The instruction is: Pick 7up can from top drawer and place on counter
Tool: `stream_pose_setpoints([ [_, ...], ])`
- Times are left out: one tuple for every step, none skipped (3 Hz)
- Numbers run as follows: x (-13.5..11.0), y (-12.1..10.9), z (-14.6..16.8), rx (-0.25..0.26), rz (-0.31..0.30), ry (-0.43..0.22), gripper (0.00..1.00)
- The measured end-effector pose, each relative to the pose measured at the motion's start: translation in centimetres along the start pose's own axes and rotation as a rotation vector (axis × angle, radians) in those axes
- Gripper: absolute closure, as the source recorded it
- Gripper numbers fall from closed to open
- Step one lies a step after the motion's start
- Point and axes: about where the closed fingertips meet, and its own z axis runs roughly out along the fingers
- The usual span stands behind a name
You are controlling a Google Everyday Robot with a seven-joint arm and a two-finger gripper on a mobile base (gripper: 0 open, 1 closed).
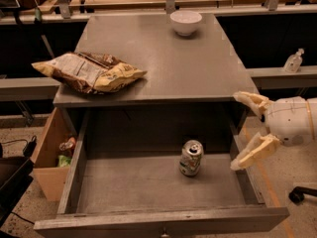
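Broadly, the counter (188, 63) fills the upper middle of the camera view, its grey top bare across the centre and the right half down to the front edge, except for a white bowl near the back. Below it the top drawer (124, 192) stands fully open, its flat floor bare on the left and along the front wall, with low side walls running back under the counter. A tan cardboard box (47, 155) sits on the ground just beside the drawer's left wall, with small items inside. A crumpled chip bag (89, 72) lies on the counter's left front part, one end hanging past the left edge and the other close to the front edge.

The gripper (247, 128) hangs outside the cabinet on the right, level with the gap between the counter's front edge and the drawer. Its two pale fingers are spread wide and grasp nothing. The upper finger is near the counter's front right corner, and the lower one lines up with the top of the drawer's right wall; contact cannot be told.

A white bowl (185, 22) stands near the counter's back edge, right of centre. The 7up can (191, 157) stands upright on the drawer floor, right of centre and towards the back, clear of every wall and apart from the gripper.
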Motion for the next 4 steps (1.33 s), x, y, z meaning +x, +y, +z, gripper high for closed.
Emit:
stream_pose_setpoints([
  [0.0, 1.2, 1.9, -0.030, 0.008, -0.118, 0.00],
  [0.3, 1.5, 2.8, -0.042, 0.010, -0.117, 0.00],
  [1.5, 1.5, 5.8, -0.038, 0.024, -0.091, 0.00],
  [2.9, 1.0, 9.8, -0.040, 0.032, -0.124, 0.00],
])
